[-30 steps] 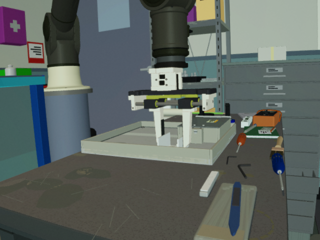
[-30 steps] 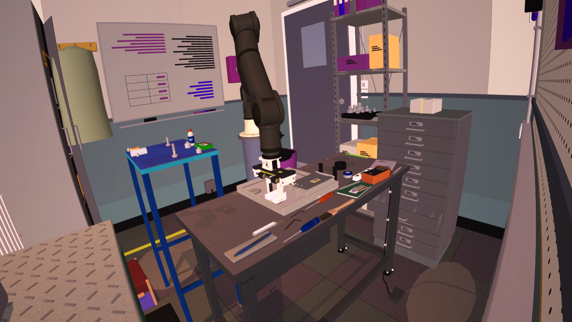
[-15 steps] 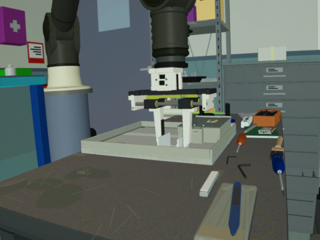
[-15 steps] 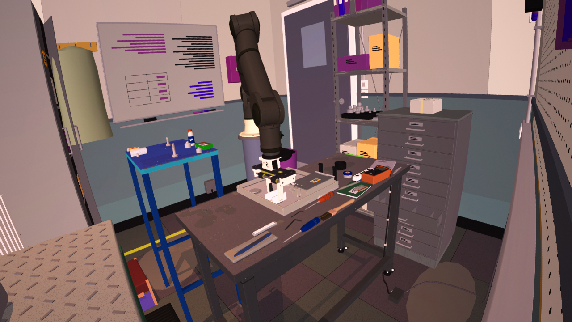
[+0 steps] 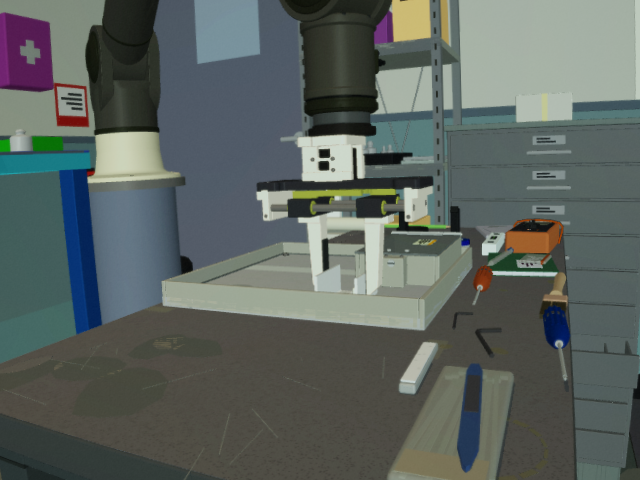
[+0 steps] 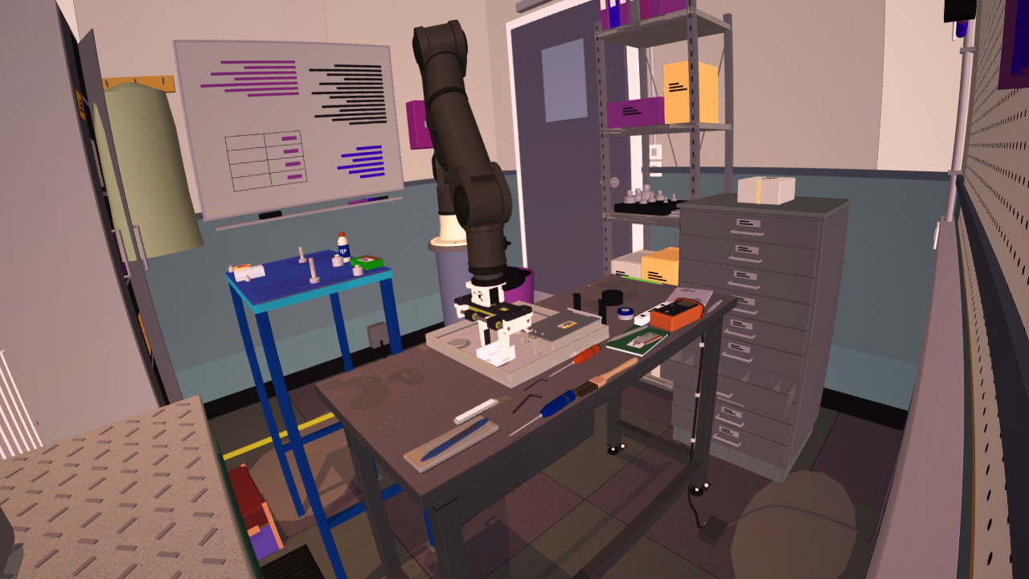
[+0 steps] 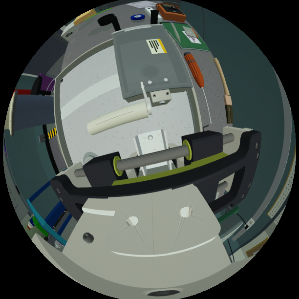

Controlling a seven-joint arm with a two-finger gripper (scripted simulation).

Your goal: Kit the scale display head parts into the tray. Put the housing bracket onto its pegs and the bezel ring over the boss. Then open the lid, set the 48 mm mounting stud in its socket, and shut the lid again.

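The housing bracket (image 7: 151, 145), a small white plate with a hole, is partly hidden behind the gripper's guide rod and sits low in the grey tray (image 5: 315, 281). The bracket (image 5: 344, 284) is between the fingers of my gripper (image 5: 343, 287), which is letting go of it. Beyond it the white cylindrical grip of a lever is held up over the tray, and the lidded compartment (image 7: 152, 64) with a yellow label has its lid down, a small handle block (image 7: 161, 97) at its near edge. The bezel ring and the stud are not identifiable.
The drawer cabinet (image 6: 755, 317) stands right of the bench. Right of the tray lie a red screwdriver (image 5: 483, 281), two hex keys (image 5: 478, 328), a blue screwdriver (image 5: 557, 336) and an orange meter (image 5: 533, 235). A white bar (image 5: 418, 367) and a blue pen on a pad (image 5: 468, 413) lie nearer.
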